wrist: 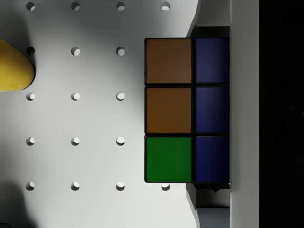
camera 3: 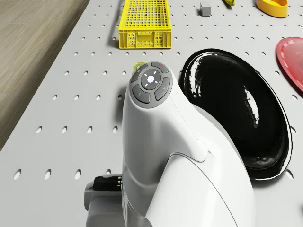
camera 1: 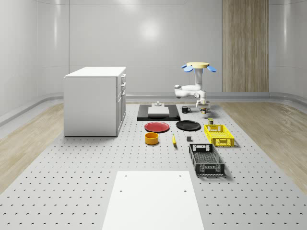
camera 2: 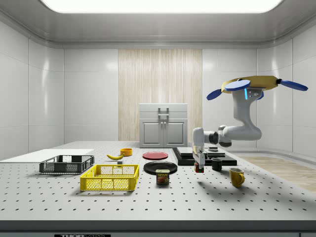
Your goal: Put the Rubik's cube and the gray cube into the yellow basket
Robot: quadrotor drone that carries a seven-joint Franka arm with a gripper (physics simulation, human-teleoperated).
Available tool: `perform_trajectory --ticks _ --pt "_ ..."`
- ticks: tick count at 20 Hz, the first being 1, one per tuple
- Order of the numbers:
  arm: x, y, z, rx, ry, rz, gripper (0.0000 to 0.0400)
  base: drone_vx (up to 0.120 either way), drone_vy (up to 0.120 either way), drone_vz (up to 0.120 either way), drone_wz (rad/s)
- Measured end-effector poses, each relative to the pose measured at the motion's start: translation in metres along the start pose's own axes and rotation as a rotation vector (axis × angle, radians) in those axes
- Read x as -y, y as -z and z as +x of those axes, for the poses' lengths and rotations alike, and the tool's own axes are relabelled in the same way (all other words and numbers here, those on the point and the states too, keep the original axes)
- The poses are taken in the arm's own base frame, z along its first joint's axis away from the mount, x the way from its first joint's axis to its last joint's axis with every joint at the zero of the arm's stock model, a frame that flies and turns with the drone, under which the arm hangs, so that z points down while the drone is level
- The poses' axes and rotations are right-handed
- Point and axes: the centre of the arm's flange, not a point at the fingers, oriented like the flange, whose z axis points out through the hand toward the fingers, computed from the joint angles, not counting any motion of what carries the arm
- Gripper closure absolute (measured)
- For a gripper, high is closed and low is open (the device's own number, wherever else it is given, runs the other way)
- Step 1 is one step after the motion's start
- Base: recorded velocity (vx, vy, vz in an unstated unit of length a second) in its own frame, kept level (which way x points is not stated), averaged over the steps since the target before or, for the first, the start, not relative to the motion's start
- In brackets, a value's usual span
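Drone [camera 2: 252, 86] hovers past the table's far end, beyond the yellow basket [camera 1: 219, 135]. Gripper [camera 2: 199, 165] points straight down, clamped on the Rubik's cube [wrist: 186, 110], carried just above the perforated table [wrist: 85, 118]. Cube sits square between the fingers, no long axis; brown and green tiles face the wrist camera. Gray cube [camera 3: 205, 7] lies beside the basket.

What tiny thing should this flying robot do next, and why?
Probably carry the cube forward a little, toward the yellow basket. The gripper hangs low over the table around the Rubik's cube, which sits right against a finger in the wrist view. The drone hovers above. The yellow basket lies off to the side view's left, so the cube must move that way.
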Motion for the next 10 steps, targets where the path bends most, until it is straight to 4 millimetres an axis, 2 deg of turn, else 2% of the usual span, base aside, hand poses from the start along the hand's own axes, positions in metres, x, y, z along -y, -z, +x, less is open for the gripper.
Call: perform_trajectory --ticks 3,8,10 --pt "0.0000 0.0046 0.0000 0.000 0.000 0.000 0.0075 0.000 0.000 0.120 0.000" --pt "0.0000 0.0080 0.0000 0.000 0.000 0.000 0.0075 0.120 0.000 0.120 0.000" --pt "0.0000 0.0086 0.0000 0.000 0.000 0.000 0.0075 0.120 0.000 0.000 0.000"
